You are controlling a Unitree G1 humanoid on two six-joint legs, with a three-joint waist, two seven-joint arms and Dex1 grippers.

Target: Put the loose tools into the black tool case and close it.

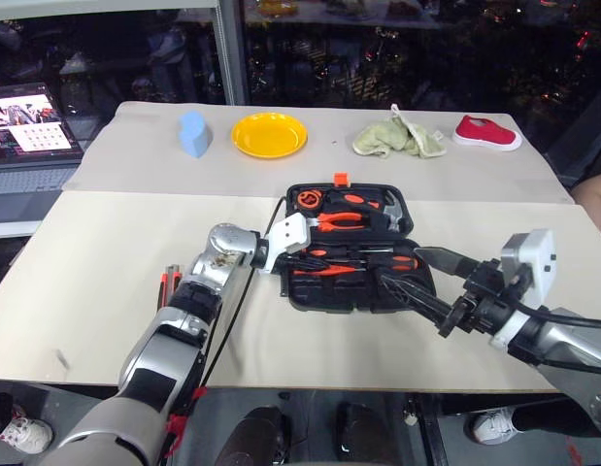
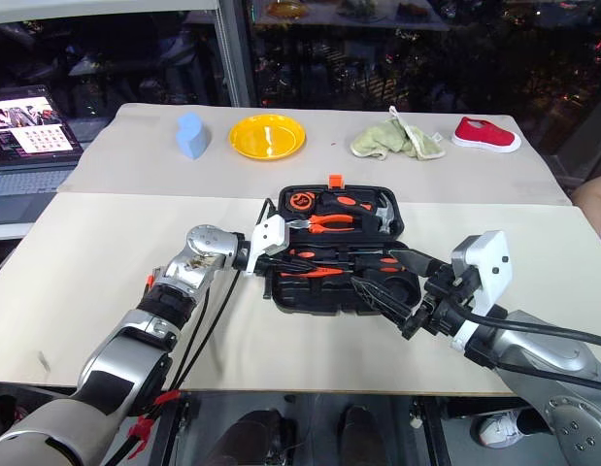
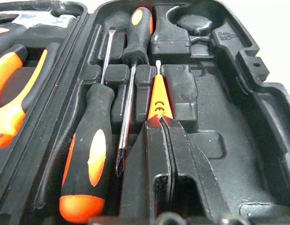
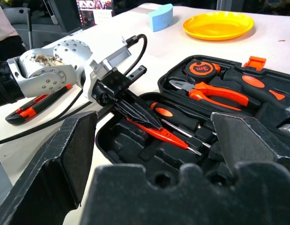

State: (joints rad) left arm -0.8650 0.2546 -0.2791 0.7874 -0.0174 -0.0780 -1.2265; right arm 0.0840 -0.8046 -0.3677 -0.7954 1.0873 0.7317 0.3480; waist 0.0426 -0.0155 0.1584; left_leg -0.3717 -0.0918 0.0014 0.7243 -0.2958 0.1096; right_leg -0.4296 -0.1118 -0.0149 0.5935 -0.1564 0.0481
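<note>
In the left eye view, the left gripper [image 1: 298,260] reaches into the open tool case [image 1: 350,291] on the surface [image 1: 106,262], its fingers clenched on the slim orange tester screwdriver [image 1: 324,271]. The right gripper [image 1: 417,272] hangs with jaws spread and empty over the case's near right corner. The utility knife [image 1: 170,283] lies on the surface behind the left gripper, beside that forearm.

In the left wrist view, the tester screwdriver [image 3: 159,101] runs forward from the fingertips into a narrow recess. Two black-and-orange screwdrivers [image 3: 88,154] lie just beside it in their slots.

In the right wrist view, the left gripper [image 4: 147,123] pins the tester screwdriver [image 4: 166,135] low against the case's tray. The pliers [image 4: 211,90] and tape measure [image 4: 200,69] sit beyond it in the lid half.

The step in hand appears to be seating the tester screwdriver. Next comes letting go and backing out, then fetching the utility knife, which is still outside the case. The lid stays open until then.
</note>
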